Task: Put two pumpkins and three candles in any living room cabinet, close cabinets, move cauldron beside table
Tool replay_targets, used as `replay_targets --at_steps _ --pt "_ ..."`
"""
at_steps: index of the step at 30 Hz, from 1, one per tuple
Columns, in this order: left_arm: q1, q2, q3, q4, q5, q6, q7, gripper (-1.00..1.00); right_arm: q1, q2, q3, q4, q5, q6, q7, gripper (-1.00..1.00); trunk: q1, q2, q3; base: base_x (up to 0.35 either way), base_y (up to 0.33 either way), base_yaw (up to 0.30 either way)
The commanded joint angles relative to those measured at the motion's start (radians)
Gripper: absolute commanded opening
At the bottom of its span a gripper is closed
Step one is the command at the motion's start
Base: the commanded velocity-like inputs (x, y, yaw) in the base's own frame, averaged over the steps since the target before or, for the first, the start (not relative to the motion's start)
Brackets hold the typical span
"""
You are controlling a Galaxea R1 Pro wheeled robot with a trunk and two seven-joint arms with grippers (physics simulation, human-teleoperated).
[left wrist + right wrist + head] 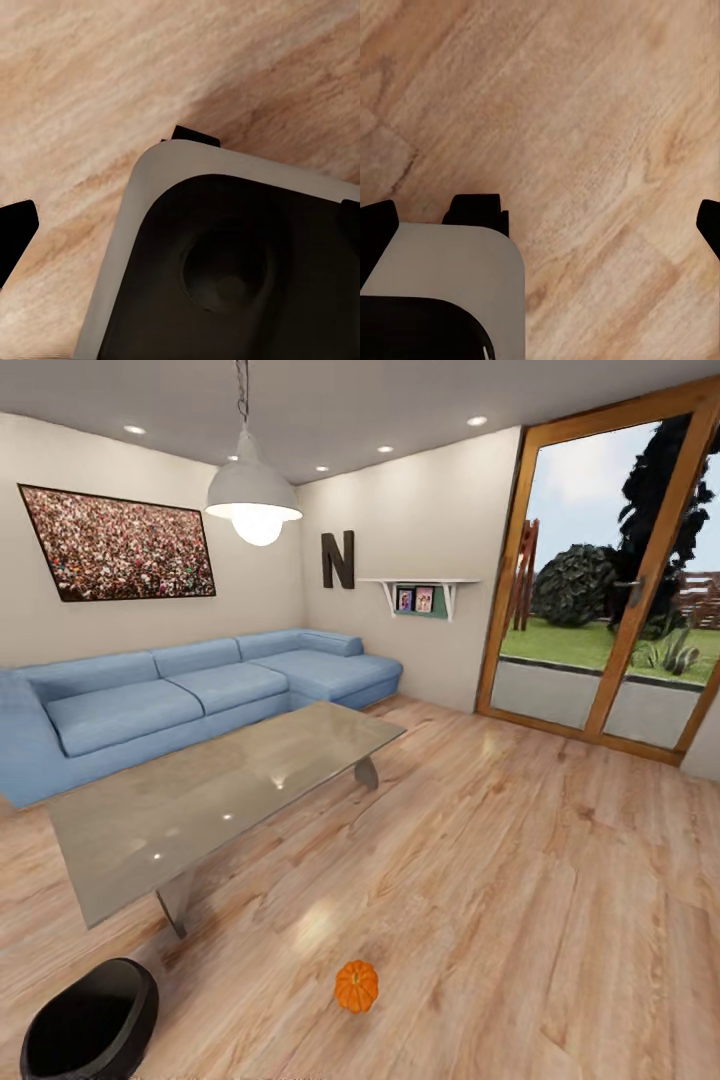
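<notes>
Cauldron near left, interior dark, pumpkin right on the floor; both grippers' finger spacing indiscernible.

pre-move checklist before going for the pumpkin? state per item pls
1. Pumpkin located, on the wooden floor, nothing touching it: ok.
2. Floor around pumpkin free of obstacles: ok.
3. Cauldron next to glass table: ok, it sits by the table's near corner.
4. Second pumpkin, candles, cabinet located: not ok.
5. Left end effector fingertips apart, empty: ok.
6. Right end effector fingertips apart, empty: ok.
</notes>
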Motion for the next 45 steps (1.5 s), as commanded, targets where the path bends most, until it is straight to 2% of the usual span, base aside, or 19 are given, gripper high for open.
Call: replay_targets --at_steps 1,19,20,21,22,23,24,25,26,27,29,30,32,33,35,37,41,43,45 --pt "-0.001 0.001 -0.006 -0.003 0.011 -0.003 -0.002 1.00 -0.001 -0.001 -0.008 0.002 0.005 -0.005 0.002 1.00 0.000 0.000 -0.001 0.000 0.000 0.286" --pt "-0.001 0.001 -0.007 -0.005 0.011 -0.003 -0.004 1.00 -0.001 -0.001 -0.009 0.003 0.005 -0.014 0.001 1.00 0.000 0.000 -0.001 0.000 0.000 0.180" --pt "-0.001 0.000 -0.006 -0.007 0.011 -0.002 -0.004 1.00 -0.001 -0.004 -0.016 0.002 -0.007 -0.044 0.002 1.00 0.000 0.000 -0.001 0.000 0.000 0.000" --pt "-0.001 -0.007 -0.001 -0.019 0.011 0.022 0.000 1.00 -0.001 0.003 -0.024 -0.004 -0.059 -0.034 -0.024 1.00 0.000 0.000 -0.001 0.000 0.000 0.000" --pt "-0.001 -0.007 -0.002 -0.017 0.011 0.028 0.003 1.00 -0.001 0.008 -0.024 -0.007 -0.066 -0.032 -0.034 1.00 0.000 0.000 -0.001 0.000 0.000 0.000" --pt "-0.001 -0.006 -0.002 -0.011 0.011 0.048 0.009 1.00 -0.001 0.023 -0.025 -0.016 -0.083 -0.023 -0.056 1.00 0.000 0.000 -0.001 0.000 0.000 0.000" --pt "-0.007 -0.005 -0.003 0.001 0.011 0.102 0.016 1.00 -0.001 0.064 -0.023 -0.048 -0.098 0.013 -0.093 1.00 0.000 0.000 -0.001 0.000 0.000 0.000" --pt "-0.075 -0.013 -0.004 0.013 -0.010 0.285 0.022 1.00 -0.004 0.213 0.009 -0.254 -0.033 0.315 -0.162 1.00 0.000 0.000 -0.001 0.000 0.000 0.000" --pt "-0.091 -0.015 -0.004 0.013 -0.020 0.315 0.022 1.00 -0.006 0.236 0.018 -0.299 -0.012 0.377 -0.167 1.00 0.000 0.000 -0.001 0.000 0.000 0.000" --pt "-0.138 -0.028 -0.005 0.015 -0.061 0.408 0.028 1.00 -0.033 0.293 0.046 -0.407 0.031 0.523 -0.177 1.00 0.000 0.000 -0.001 0.000 0.000 0.000" --pt "-0.192 -0.067 -0.005 0.016 -0.111 0.500 0.060 1.00 -0.112 0.293 0.065 -0.433 0.050 0.615 -0.182 1.00 0.000 0.000 -0.001 0.000 0.000 0.000" --pt "-0.230 -0.108 -0.005 0.017 -0.146 0.559 0.126 1.00 -0.188 0.293 0.071 -0.390 0.054 0.658 -0.184 1.00 0.000 0.000 -0.001 0.000 0.000 0.000" --pt "-0.263 -0.148 -0.005 0.017 -0.172 0.603 0.207 1.00 -0.255 0.293 0.076 -0.338 0.047 0.683 -0.185 1.00 0.000 0.000 -0.001 0.000 0.000 0.000" --pt "-0.299 -0.188 -0.004 0.015 -0.188 0.631 0.312 1.00 -0.321 0.293 0.078 -0.295 0.015 0.697 -0.186 1.00 0.000 0.000 -0.001 0.000 0.000 0.000" --pt "-0.359 -0.224 -0.004 0.014 -0.202 0.659 0.420 1.00 -0.397 0.293 0.081 -0.259 -0.059 0.710 -0.187 1.00 0.000 0.000 -0.001 0.000 0.000 0.000" --pt "-0.408 -0.240 -0.004 0.015 -0.207 0.675 0.439 1.00 -0.450 0.293 0.083 -0.240 -0.120 0.719 -0.185 1.00 0.000 0.000 -0.001 0.000 0.000 0.000" --pt "-0.448 -0.215 -0.005 0.017 -0.209 0.680 0.319 1.00 -0.509 0.293 0.084 -0.227 -0.166 0.723 -0.148 1.00 0.000 0.000 -0.001 0.000 0.000 0.000" --pt "-0.459 -0.169 -0.004 0.018 -0.210 0.677 0.179 1.00 -0.530 0.293 0.086 -0.224 -0.179 0.720 -0.101 1.00 0.000 0.000 -0.001 0.000 0.000 0.000" --pt "-0.463 -0.134 -0.003 0.019 -0.210 0.659 0.090 1.00 -0.537 0.293 0.088 -0.224 -0.182 0.711 -0.077 1.00 0.000 0.000 -0.001 0.000 0.000 0.000"
